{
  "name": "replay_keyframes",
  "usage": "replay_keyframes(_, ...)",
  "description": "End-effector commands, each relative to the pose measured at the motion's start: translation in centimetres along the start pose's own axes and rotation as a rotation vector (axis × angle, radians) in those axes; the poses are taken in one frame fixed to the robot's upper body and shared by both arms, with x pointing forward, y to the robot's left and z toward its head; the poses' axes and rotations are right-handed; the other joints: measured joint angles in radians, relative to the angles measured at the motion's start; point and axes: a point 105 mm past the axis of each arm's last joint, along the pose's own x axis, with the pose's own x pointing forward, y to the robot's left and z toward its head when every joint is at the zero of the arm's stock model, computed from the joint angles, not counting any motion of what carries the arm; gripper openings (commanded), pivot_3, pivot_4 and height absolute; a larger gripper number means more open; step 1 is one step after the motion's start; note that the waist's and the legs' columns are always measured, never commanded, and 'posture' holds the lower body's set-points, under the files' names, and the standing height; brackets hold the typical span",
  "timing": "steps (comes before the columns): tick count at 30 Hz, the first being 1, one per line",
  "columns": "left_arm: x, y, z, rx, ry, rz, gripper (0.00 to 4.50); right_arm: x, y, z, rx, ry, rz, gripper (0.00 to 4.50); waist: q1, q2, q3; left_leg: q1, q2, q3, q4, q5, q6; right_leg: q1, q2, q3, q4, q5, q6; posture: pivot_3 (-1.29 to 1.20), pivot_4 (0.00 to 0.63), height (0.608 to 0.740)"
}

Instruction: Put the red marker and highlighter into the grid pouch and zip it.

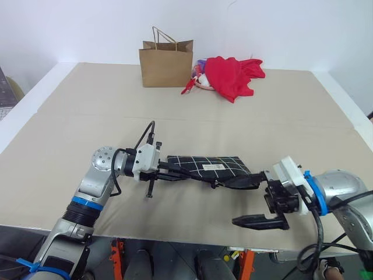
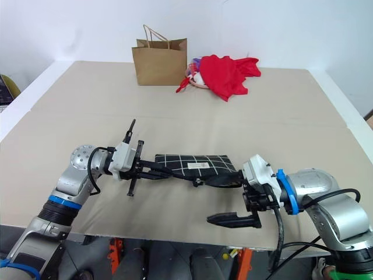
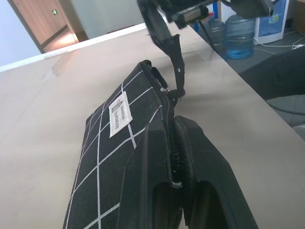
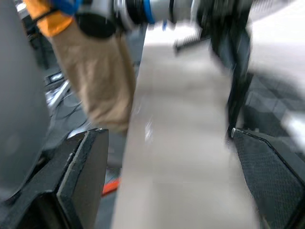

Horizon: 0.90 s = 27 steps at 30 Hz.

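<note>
Stretching wide and mostly bare, the table [image 1: 70,116] leaves open room on every side of the pouch [image 1: 204,165], which is held tilted near the front edge, between the two grippers and well apart from the paper bag [image 1: 166,63] and red cloth [image 1: 233,76] at the far end. The cloth covers most of something pink and white beside the bag, too hidden to name. The left gripper [image 1: 169,169] is clamped shut on the pouch's left end. The right gripper [image 1: 260,198] hangs over the table near the front edge, jaws spread wide and empty, just beside the pouch's right end. Marker and highlighter cannot be made out; the pouch's zipper [image 3: 170,143] looks mostly closed.
</note>
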Motion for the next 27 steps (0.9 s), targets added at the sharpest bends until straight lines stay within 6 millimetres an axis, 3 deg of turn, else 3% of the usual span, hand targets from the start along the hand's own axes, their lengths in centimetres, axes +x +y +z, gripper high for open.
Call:
replay_keyframes(1, -0.1, 0.8, 1.1, 0.041, -0.025, 0.018, 0.00, 0.6, -1.0, 0.5, -0.106, 0.004, -0.051, 4.45, 0.000, 0.000, 0.000, 0.000, 0.000, 0.000, 0.000, 0.000, 0.000, 0.000, 0.000, 0.000, 0.000, 0.000, 0.000, 0.00, 0.150, 0.740)
replay_keyframes(8, 0.1, 0.9, 1.6, 0.050, -0.034, 0.016, 0.00, 1.7, -3.1, -0.8, -0.200, -0.016, -0.136, 4.45, 0.000, 0.000, 0.000, 0.000, 0.000, 0.000, -0.001, 0.000, 0.000, 0.000, 0.000, 0.000, 0.000, -0.001, -0.001, 0.00, 0.150, 0.740)
replay_keyframes(12, 0.1, 0.9, 1.6, 0.051, -0.034, 0.016, 0.00, 2.0, -3.0, -0.5, -0.250, -0.057, -0.119, 3.53, 0.000, 0.000, 0.000, 0.000, 0.000, 0.000, -0.001, 0.000, 0.000, 0.000, 0.000, 0.000, 0.000, -0.001, -0.001, 0.00, 0.150, 0.740)
replay_keyframes(14, 0.1, 0.9, 1.6, 0.050, -0.031, 0.018, 0.00, 2.1, -2.9, -0.4, -0.277, -0.072, -0.114, 2.32, 0.000, 0.000, 0.000, 0.000, 0.000, 0.000, -0.001, 0.000, 0.000, 0.000, 0.000, 0.000, 0.000, -0.001, -0.001, 0.00, 0.150, 0.740)
replay_keyframes(15, 0.1, 0.9, 1.6, 0.050, -0.031, 0.018, 0.00, 2.2, -2.7, -0.4, -0.279, -0.081, -0.100, 2.23, 0.000, 0.000, 0.000, 0.000, 0.000, 0.000, -0.001, 0.000, 0.000, 0.000, 0.000, 0.000, 0.000, -0.001, -0.001, 0.00, 0.150, 0.740)
replay_keyframes(19, 0.0, 0.8, 1.6, 0.049, -0.028, 0.021, 0.00, 2.4, -2.0, -0.3, -0.276, -0.100, -0.062, 0.34, 0.000, 0.000, 0.000, 0.000, 0.000, 0.000, -0.001, 0.000, 0.000, 0.000, 0.000, 0.000, 0.000, -0.001, -0.001, 0.00, 0.150, 0.740)
replay_keyframes(20, 0.0, 0.9, 1.6, 0.050, -0.026, 0.022, 0.00, 2.4, -1.9, -0.5, -0.269, -0.097, -0.054, 0.09, 0.000, 0.000, 0.000, 0.000, 0.000, 0.000, -0.001, 0.000, 0.000, 0.000, 0.000, 0.000, 0.000, -0.001, -0.001, 0.00, 0.150, 0.740)
replay_keyframes(27, 0.1, 0.8, 1.5, 0.062, -0.019, 0.025, 0.00, 2.0, -1.9, -0.7, -0.252, -0.098, -0.078, 0.09, 0.000, 0.000, 0.000, 0.000, 0.000, 0.000, -0.001, 0.000, 0.000, 0.000, 0.000, 0.000, 0.000, -0.001, -0.001, 0.00, 0.150, 0.740)
